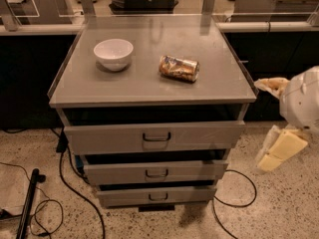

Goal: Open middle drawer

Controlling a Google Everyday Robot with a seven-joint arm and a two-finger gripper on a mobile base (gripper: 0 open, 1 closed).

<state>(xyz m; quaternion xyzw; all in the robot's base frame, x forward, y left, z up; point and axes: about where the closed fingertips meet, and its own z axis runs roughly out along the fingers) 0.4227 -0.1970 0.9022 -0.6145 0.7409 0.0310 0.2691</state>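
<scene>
The middle drawer (199,172) is the grey one sandwiched between the other two in the cabinet, with its small dark loop handle (156,173) dead centre on the front. A dark strip of shadow runs along the top edge of its front panel. I honestly can't say how far it's sticking out, if at all.

Right above it is the top drawer (199,135), which has the biggest front and its own loop handle. Underneath is the bottom drawer (194,194), which has the narrowest front.

On the grey tabletop (149,86) over the drawers there's a white bowl (113,53) sitting upright toward the left. A crumpled can (179,67), at least it looks like one, lies on its side to the right of the bowl, near it but not touching.

The robot's pincer (278,151) is the pale yellowish bit hanging off the white arm (303,102). It's out past the right side of the cabinet, well apart from the handle and not touching anything. I can't tell if it's wide or narrow from here.

Black cables (70,183) trail over the speckled floor (279,213) on both sides, and a black pole (27,203) lies on the floor at the left.
</scene>
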